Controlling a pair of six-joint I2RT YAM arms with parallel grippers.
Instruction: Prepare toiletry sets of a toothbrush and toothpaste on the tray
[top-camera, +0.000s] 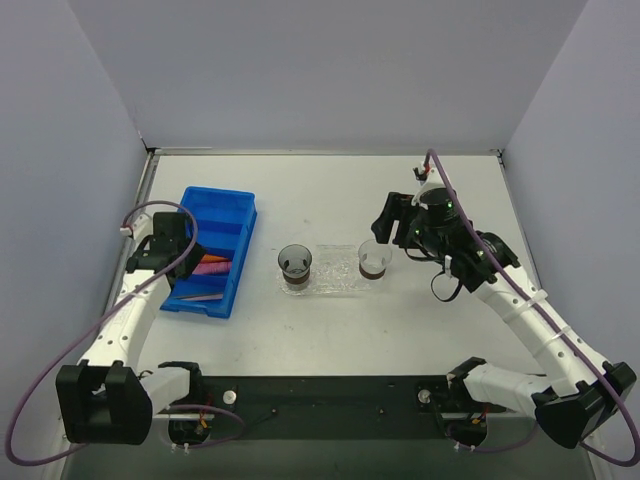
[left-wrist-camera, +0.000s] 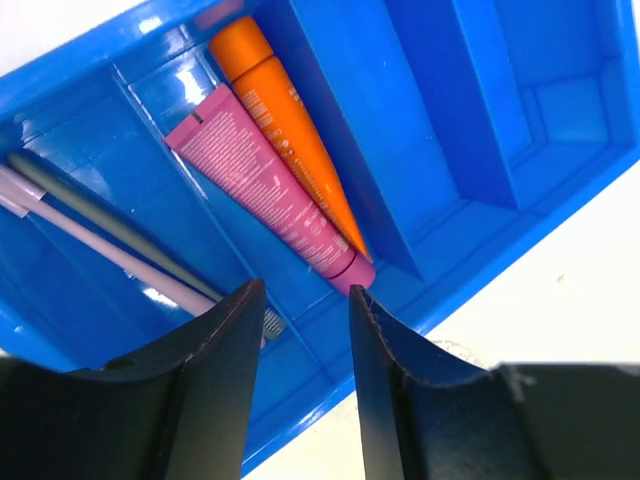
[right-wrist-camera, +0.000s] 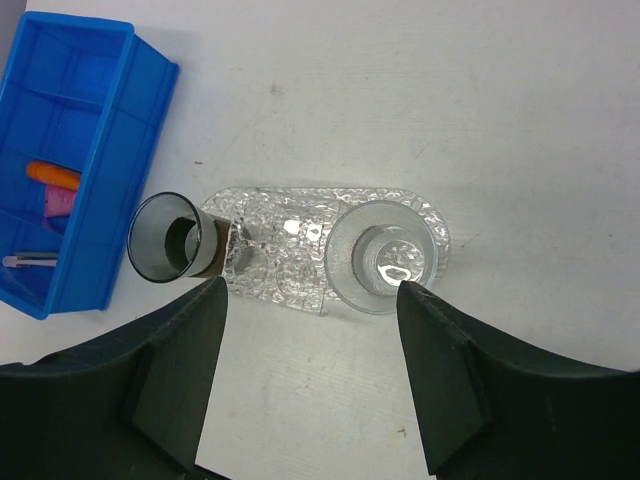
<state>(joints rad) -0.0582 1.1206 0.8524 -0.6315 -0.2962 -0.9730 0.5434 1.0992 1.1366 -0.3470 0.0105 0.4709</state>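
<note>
The orange toothpaste (left-wrist-camera: 285, 120) and the magenta toothpaste (left-wrist-camera: 265, 185) lie side by side in one compartment of the blue bin (left-wrist-camera: 480, 120). A pale pink toothbrush (left-wrist-camera: 100, 245) lies in the compartment beside them, next to a grey-green stick. My left gripper (left-wrist-camera: 305, 300) hovers over the bin, open by a narrow gap with nothing between its fingers; the magenta tube's cap sits just beyond the right fingertip. The clear bumpy tray (right-wrist-camera: 285, 250) lies mid-table. My right gripper (right-wrist-camera: 310, 290) hangs wide open above its near edge, holding nothing.
Two clear cups stand on the tray, one (right-wrist-camera: 168, 237) at its left end and one (right-wrist-camera: 385, 257) at its right. The blue bin (top-camera: 215, 250) sits left of the tray (top-camera: 335, 272). Grey walls enclose the table on three sides.
</note>
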